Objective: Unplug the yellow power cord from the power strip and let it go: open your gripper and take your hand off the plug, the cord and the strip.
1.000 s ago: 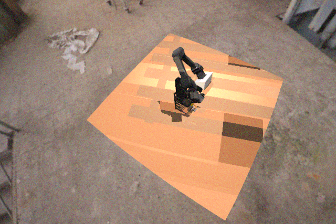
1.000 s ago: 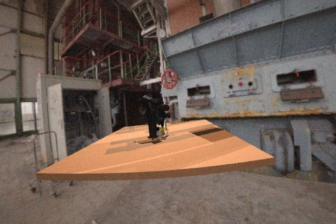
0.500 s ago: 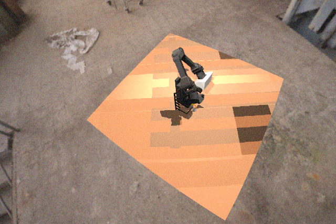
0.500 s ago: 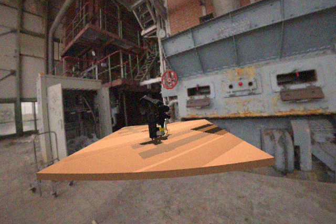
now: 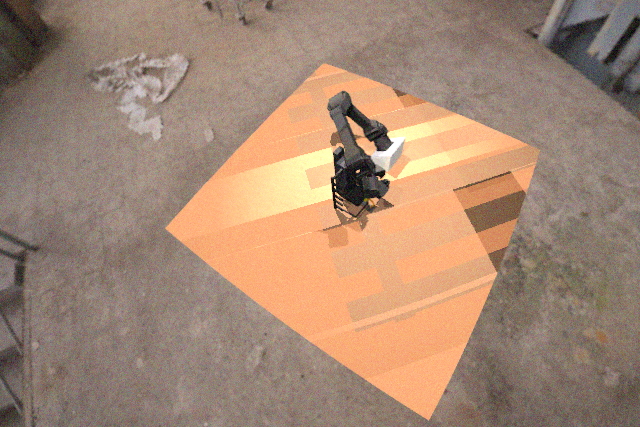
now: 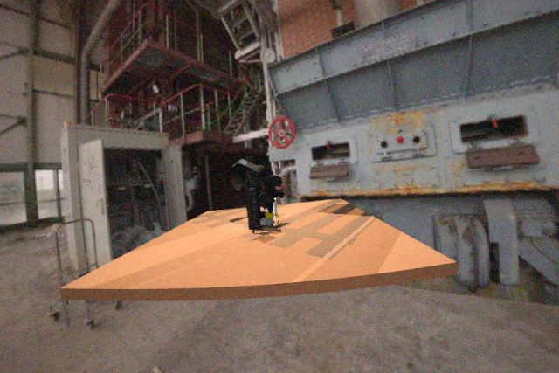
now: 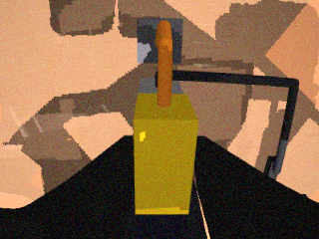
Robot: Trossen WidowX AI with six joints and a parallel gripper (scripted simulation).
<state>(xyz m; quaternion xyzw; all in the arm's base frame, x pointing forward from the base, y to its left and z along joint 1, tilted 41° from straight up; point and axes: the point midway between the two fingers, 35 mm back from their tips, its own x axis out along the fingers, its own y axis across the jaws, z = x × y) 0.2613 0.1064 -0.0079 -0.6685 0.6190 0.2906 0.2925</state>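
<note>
The yellow plug (image 7: pixel 161 166) (image 6: pixel 269 214) is upright in the middle of the wrist view, with its orange cord (image 7: pixel 164 75) rising from its far end. My gripper (image 7: pixel 163 145) (image 6: pixel 269 212) is shut on the plug, a black finger against each side. Blue-grey parts of the power strip (image 7: pixel 147 32) (image 6: pixel 267 222) show beyond the plug. The plug's lower end is hidden, so I cannot tell whether it is seated in the strip. In the top view the arm covers most of the strip and plug.
A thin black cord or bar (image 7: pixel 234 77) runs right from beside the plug, then bends down towards a small grey end beside the right finger. A pale angular piece (image 5: pixel 390 153) is beside the arm. The wooden table top (image 5: pixel 289 277) (image 6: pixel 203 265) has patchy shadows.
</note>
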